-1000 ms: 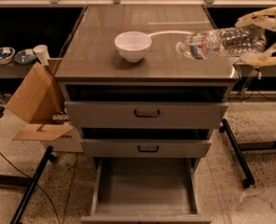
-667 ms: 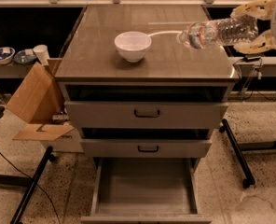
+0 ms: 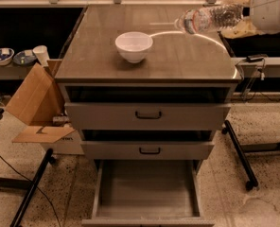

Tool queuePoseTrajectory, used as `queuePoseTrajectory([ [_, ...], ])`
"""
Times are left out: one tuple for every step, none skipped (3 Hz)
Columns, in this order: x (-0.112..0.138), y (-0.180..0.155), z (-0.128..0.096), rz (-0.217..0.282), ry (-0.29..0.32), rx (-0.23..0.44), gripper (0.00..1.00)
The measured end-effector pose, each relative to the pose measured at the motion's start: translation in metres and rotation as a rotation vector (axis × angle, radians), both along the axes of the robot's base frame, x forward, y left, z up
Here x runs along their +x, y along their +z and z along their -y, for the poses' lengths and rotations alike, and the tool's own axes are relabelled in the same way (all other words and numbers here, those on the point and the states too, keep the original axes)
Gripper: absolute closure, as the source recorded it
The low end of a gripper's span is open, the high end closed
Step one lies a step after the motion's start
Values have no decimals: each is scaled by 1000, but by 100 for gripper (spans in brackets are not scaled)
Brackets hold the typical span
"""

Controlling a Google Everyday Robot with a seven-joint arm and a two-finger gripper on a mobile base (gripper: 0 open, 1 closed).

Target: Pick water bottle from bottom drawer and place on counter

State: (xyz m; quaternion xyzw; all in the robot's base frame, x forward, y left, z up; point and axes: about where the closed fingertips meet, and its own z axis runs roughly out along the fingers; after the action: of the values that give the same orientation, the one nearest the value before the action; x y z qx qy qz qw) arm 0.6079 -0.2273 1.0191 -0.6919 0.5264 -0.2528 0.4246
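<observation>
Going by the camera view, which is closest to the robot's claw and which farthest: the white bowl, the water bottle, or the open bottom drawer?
The gripper is at upper right, above the counter.
1. water bottle: held in it.
2. white bowl: mid-counter.
3. bottom drawer: open, lowest, near the floor.

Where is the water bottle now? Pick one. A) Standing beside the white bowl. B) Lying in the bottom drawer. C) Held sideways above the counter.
C: the tool, at upper right, grips the water bottle on its side over the counter's far right corner.
</observation>
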Motion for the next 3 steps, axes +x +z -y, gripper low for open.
queuePoseTrajectory([
  [30, -14, -18, -22, -25, 34, 100],
  [57, -42, -41, -70, -54, 58, 100],
  [69, -60, -53, -103, -64, 63, 100],
])
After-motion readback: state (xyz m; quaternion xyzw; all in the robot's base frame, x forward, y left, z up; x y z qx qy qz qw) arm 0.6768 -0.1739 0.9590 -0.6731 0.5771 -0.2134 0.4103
